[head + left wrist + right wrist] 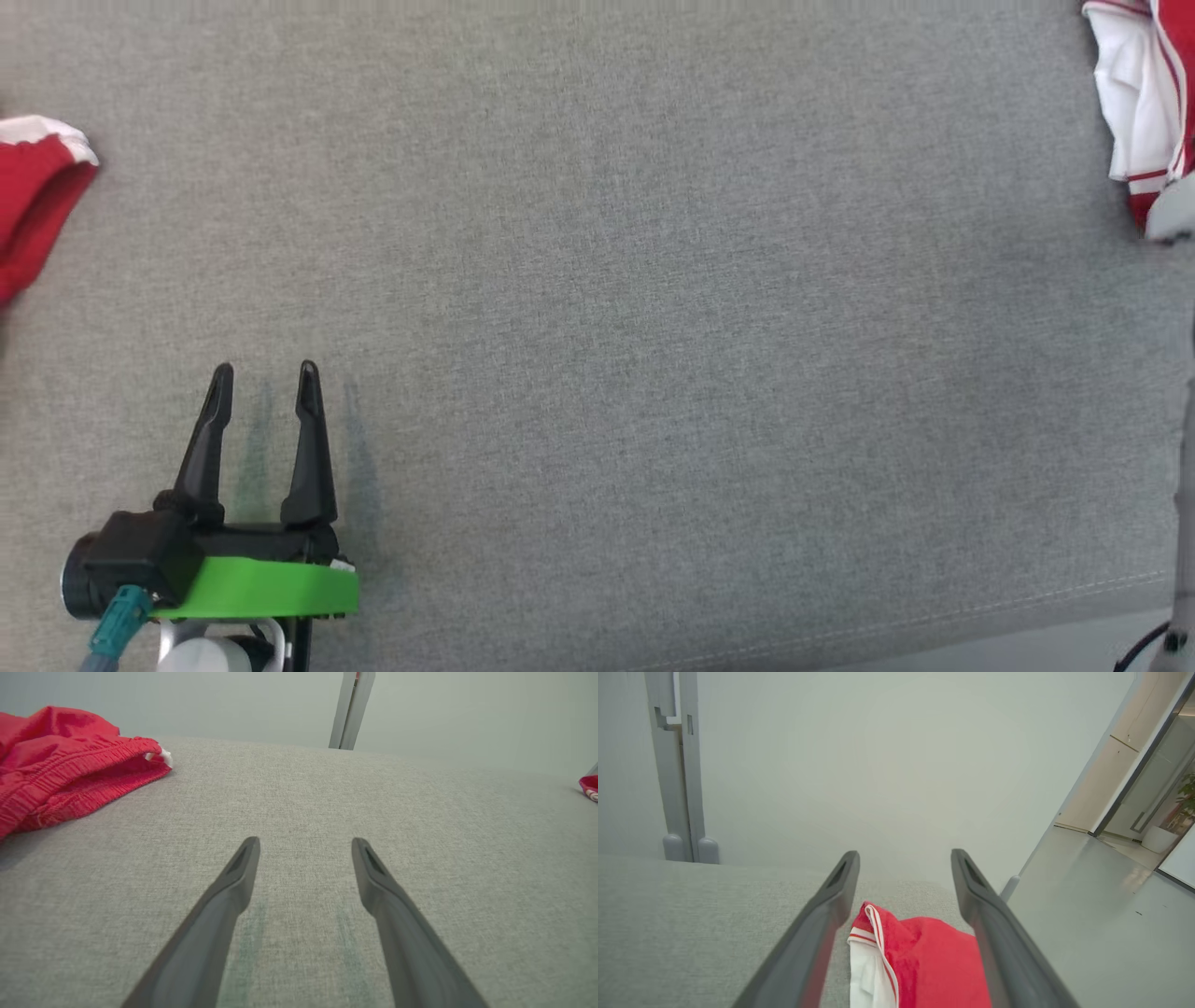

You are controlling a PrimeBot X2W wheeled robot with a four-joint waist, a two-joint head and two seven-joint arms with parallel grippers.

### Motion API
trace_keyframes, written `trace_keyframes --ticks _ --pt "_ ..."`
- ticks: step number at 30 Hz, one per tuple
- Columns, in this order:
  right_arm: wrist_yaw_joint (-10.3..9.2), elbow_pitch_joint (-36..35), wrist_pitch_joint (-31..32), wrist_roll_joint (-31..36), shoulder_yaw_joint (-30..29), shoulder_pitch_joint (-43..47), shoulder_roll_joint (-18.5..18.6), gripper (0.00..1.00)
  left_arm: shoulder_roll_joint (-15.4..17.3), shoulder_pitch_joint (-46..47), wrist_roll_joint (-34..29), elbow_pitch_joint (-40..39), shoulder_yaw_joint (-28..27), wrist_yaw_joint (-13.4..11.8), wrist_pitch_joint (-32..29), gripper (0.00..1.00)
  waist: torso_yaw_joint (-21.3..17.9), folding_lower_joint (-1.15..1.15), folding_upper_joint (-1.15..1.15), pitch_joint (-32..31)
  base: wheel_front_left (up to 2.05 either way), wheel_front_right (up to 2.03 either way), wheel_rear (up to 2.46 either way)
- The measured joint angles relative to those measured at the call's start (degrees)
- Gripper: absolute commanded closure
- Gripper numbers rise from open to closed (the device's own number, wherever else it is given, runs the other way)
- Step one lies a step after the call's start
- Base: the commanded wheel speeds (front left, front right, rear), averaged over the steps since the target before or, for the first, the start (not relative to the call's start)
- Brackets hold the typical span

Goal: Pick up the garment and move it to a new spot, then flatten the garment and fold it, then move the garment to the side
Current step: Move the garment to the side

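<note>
Red-and-white cloth garment (1134, 103) is lying at my far right on the grey fabric surface (597, 280); red elasticated shorts (33, 196) are lying far left.

No legible text (anywhere here)

Left gripper (303, 844) open over a grey fabric surface (299, 788)

The two dark fingers are held wide apart, with nothing between them. A red garment (70, 765) with a gathered elastic waistband is seen at the upper left, lying crumpled on the fabric. A small piece of red-and-white cloth (589, 786) is seen at the right edge. A grey post (352, 709) is seen behind the far edge.
</note>
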State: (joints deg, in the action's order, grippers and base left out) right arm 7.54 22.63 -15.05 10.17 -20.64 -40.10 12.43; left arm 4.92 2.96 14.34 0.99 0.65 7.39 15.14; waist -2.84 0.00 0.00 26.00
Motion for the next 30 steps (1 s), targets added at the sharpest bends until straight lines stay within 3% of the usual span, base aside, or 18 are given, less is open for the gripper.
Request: trace_keyframes --ticks 10,18,30 --pt "-0.01 -13.78 -0.01 -5.22 8.13 22.96 -4.77 0.0 -1.77 -6.22 -0.03 1.77 -1.45 0.0 0.0 0.0 1.59 0.0 0.0 -10.46 0.0 0.0 0.0" --pt "-0.01 -15.06 -0.01 -5.97 11.02 36.38 -8.47 0.0 -1.96 -10.67 -0.89 3.16 -1.63 0.0 0.0 0.0 3.07 -0.01 0.0 -18.84 0.0 0.0 0.0" --pt "-0.01 -14.08 -0.01 -9.55 12.52 44.25 -9.51 0.0 -2.01 -13.39 0.0 3.91 -1.19 0.0 0.0 0.0 3.91 -0.01 0.0 -25.62 0.0 0.0 0.0"
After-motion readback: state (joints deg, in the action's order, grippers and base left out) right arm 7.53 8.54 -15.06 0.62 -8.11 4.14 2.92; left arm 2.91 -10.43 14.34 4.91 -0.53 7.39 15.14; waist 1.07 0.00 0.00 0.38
